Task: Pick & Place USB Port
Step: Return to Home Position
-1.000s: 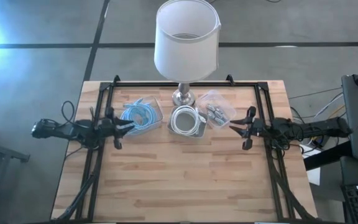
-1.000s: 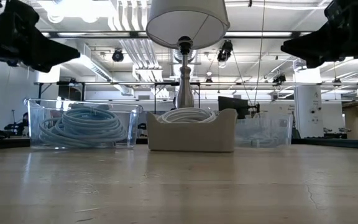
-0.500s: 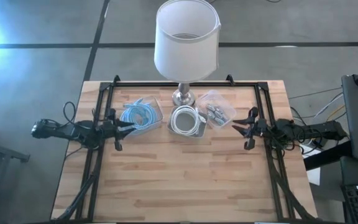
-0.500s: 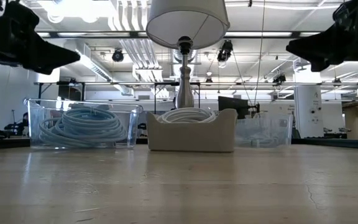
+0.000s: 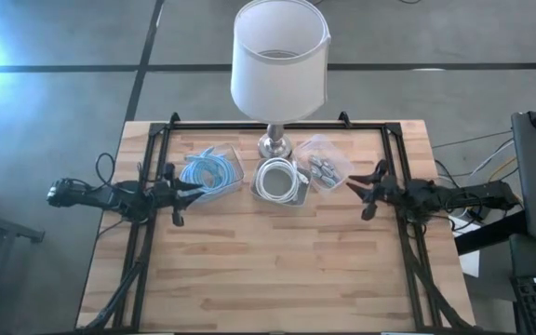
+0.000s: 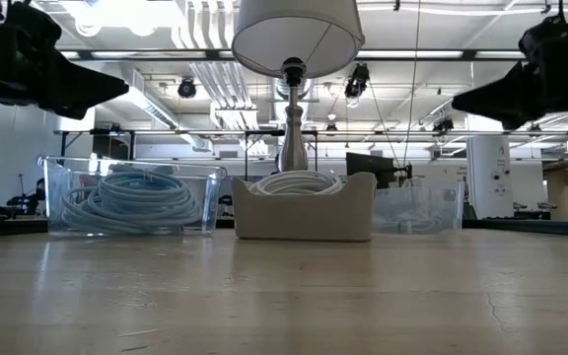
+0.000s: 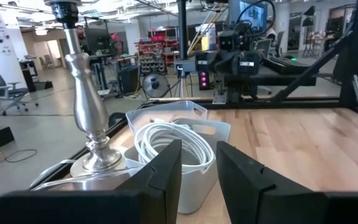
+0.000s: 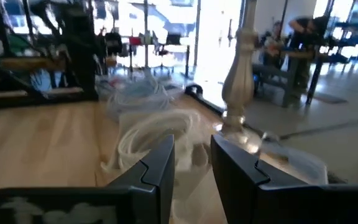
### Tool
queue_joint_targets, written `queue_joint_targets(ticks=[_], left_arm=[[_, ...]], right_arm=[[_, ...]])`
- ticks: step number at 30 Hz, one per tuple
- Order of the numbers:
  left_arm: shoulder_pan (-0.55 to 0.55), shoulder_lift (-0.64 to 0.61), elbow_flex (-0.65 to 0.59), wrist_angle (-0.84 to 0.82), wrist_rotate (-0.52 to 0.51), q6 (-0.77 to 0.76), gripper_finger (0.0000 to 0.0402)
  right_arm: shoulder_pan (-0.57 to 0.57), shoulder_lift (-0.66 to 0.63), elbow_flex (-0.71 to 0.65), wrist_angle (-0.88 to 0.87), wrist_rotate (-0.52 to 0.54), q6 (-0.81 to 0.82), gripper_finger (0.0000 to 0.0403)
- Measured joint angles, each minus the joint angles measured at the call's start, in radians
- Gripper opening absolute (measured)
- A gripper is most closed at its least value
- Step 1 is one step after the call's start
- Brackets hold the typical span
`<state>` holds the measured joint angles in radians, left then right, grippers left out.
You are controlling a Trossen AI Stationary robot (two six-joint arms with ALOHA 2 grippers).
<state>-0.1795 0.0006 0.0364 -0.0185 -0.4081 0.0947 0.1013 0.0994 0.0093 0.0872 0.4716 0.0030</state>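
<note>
With the USB pieces [image 5: 322, 168] lying in the clear bin [image 5: 336, 156] beside the lamp [image 5: 278, 56], the left pincer [image 5: 192, 190] and right pincer [image 5: 354, 189] hung empty, narrowly parted, over the desk [image 5: 268, 270], and a careless swing by the right one could probably have clipped that bin.

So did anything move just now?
The right gripper sank a little lower at its edge of the table, open and empty; nothing was grabbed or dropped. The left gripper, the blue cables in their clear bin, the white cable in its beige tub and the lamp stayed put.
</note>
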Motion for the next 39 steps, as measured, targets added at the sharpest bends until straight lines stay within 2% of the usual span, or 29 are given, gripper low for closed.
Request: queue_joint_targets(ticks=[8, 17, 24, 31, 39], left_arm=[[0.001, 0.003, -0.003, -0.003, 0.039, 0.007, 0.0104], [0.000, 0.003, -0.029, 0.064, 0.113, 0.020, 0.0103], [0.000, 0.023, -0.030, 0.057, 0.169, 0.019, 0.0103], [0.000, 0.052, -0.030, 0.056, 0.169, 0.018, 0.0103], [0.000, 0.054, -0.030, 0.061, 0.164, 0.002, 0.0103]], right_arm=[[0.001, 0.015, 0.000, -0.023, 0.000, 0.022, 0.0105], [0.001, 0.015, 0.000, -0.023, 0.000, -0.045, 0.0091], [0.001, 0.015, 0.000, -0.022, 0.000, -0.025, 0.0082], [0.001, 0.015, 0.000, -0.022, 0.000, -0.028, 0.0077], [0.001, 0.015, 0.000, -0.022, 0.000, -0.027, 0.0089]])
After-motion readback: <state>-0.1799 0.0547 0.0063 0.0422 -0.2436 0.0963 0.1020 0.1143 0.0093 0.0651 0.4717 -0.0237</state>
